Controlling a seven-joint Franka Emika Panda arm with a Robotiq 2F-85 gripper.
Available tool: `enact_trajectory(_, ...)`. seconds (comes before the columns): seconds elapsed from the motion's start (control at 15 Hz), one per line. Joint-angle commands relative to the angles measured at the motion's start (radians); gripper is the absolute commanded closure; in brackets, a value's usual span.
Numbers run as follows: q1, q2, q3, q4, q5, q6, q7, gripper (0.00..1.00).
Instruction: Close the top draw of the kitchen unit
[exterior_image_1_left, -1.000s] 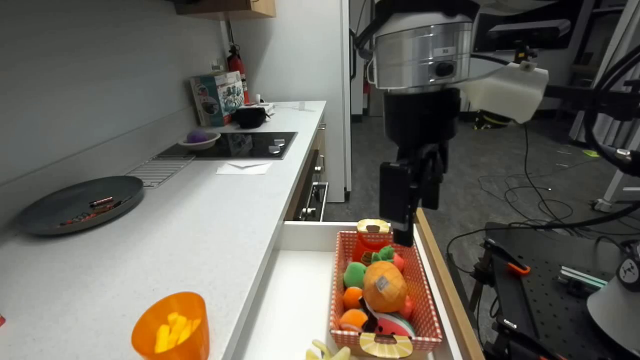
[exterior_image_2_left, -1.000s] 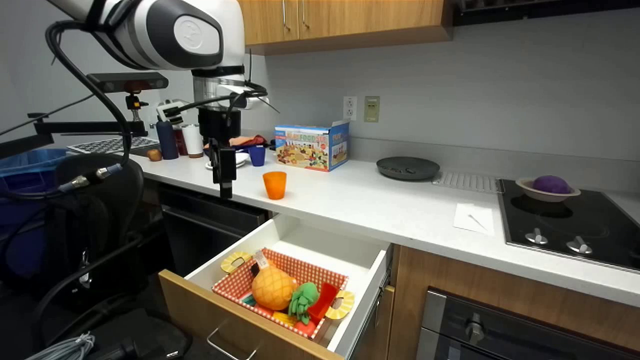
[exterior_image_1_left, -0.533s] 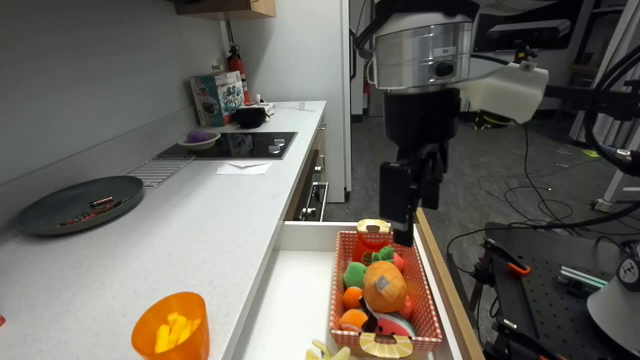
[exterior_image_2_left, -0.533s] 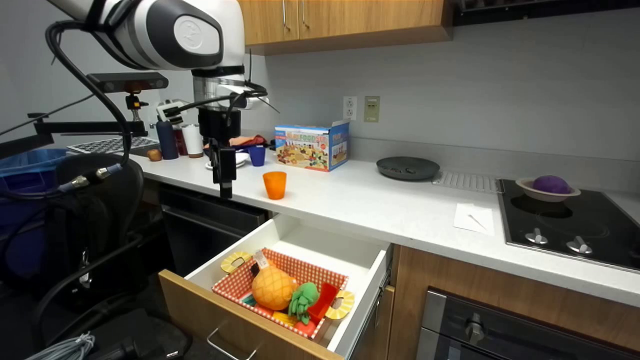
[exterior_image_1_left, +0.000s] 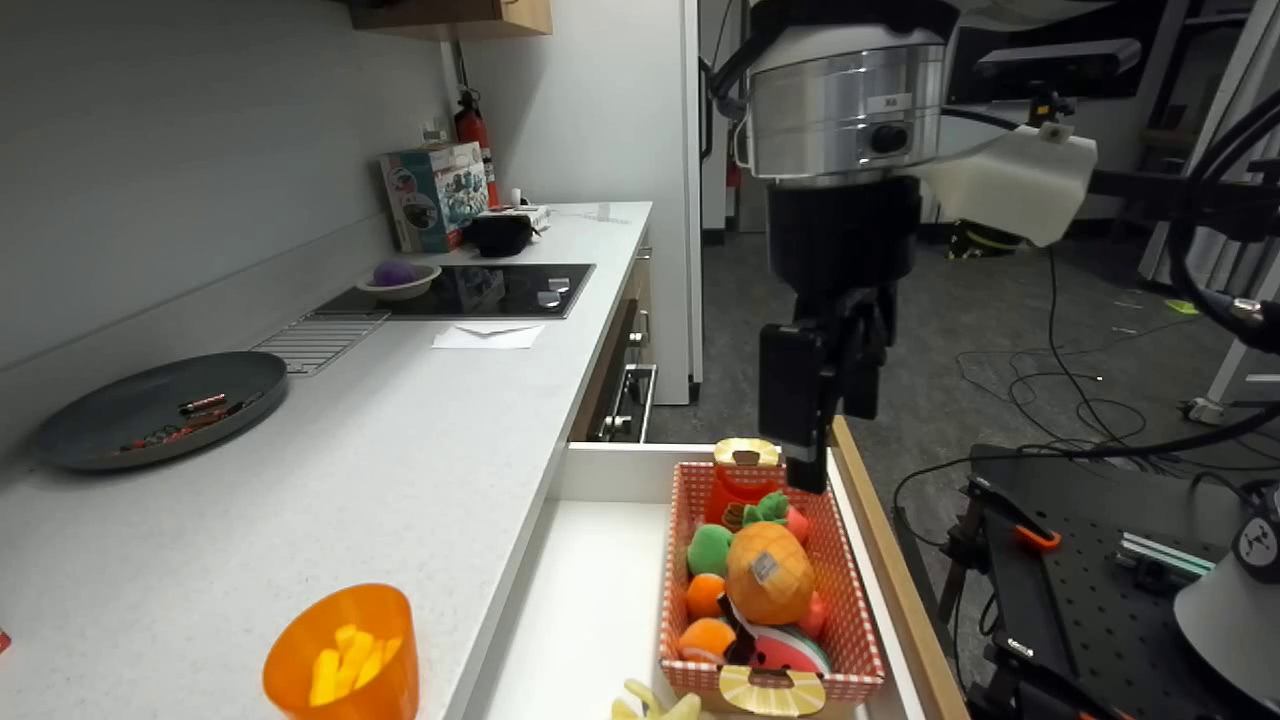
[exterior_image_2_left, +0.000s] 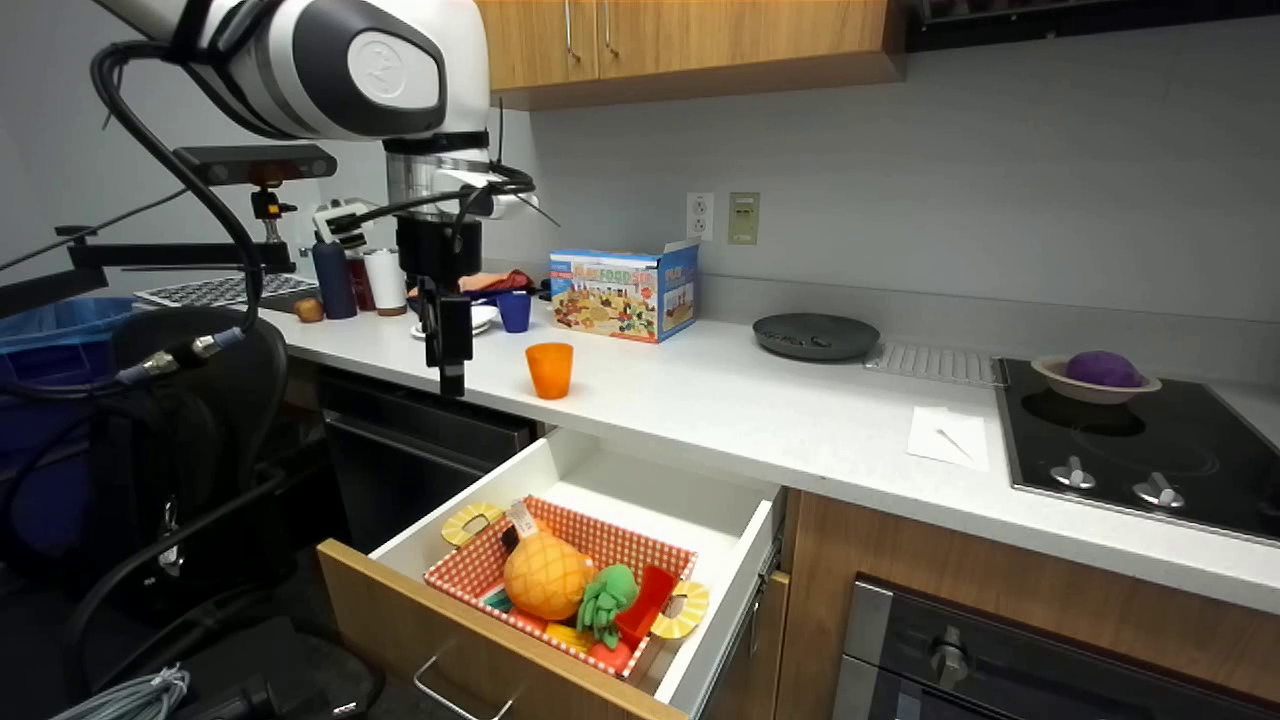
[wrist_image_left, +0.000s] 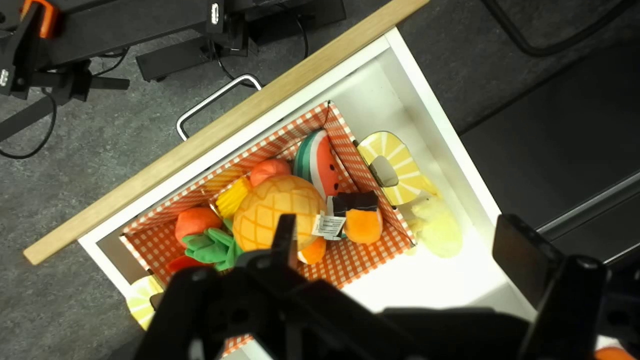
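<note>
The top draw stands pulled out, with white inner walls and a light-brown front panel. It shows in both exterior views and the wrist view. Its silver bar handle is on the outer face and also shows in an exterior view. The kitchen unit has a pale worktop, also in an exterior view. My gripper hangs pointing down above the draw, touching nothing. Its fingers are wide apart with nothing between them. It also shows in both exterior views.
A red-checked basket of toy fruit sits inside the draw, with a pale yellow toy beside it. An orange cup stands near the worktop edge. A black stand is on the floor outside the draw front.
</note>
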Motion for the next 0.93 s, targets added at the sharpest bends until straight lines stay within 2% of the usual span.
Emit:
enact_trajectory(0.0, 0.013, 0.001, -0.013, 0.001, -0.005, -0.001, 0.004, 0.0)
enact_trajectory(0.33, 0.013, 0.001, -0.013, 0.001, -0.005, -0.001, 0.004, 0.0)
enact_trajectory(0.6, 0.002, -0.025, -0.036, -0.027, -0.061, -0.064, -0.059, 0.0)
enact_trajectory(0.87, -0.015, -0.021, -0.096, -0.084, -0.128, -0.072, -0.175, 0.0)
